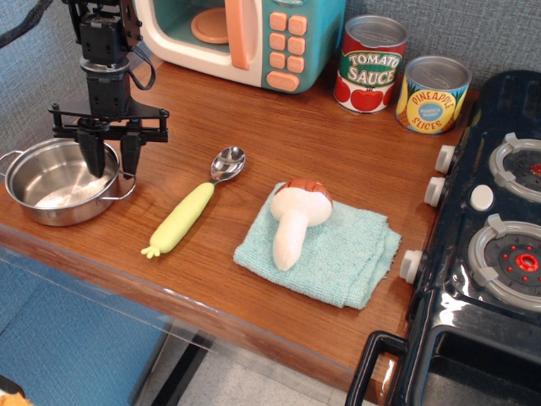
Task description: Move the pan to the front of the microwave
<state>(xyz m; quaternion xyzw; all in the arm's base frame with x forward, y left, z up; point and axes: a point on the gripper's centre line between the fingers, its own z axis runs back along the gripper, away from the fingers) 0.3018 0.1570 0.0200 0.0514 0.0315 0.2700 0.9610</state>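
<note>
Your tool point(112, 159) sits at the right rim of the pan point(59, 180), fingers drawn close with one inside the bowl and one outside, closing around that rim by the wire handle. The pan rests at the left edge of the tabletop point(279, 144), well apart from the microwave point(249, 38) at the back. Just right of the pan you've got the spoon point(196, 203) with its yellow-green handle, then a toy mushroom point(297, 218) lying on a teal cloth point(338, 254). Behind, beside the microwave, stand two cans: one reads "TOMATO SAUCE" point(370, 63), the other "PINEAPPLE SLICES" point(432, 94). The black stove point(482, 279) fills the right side.
</note>
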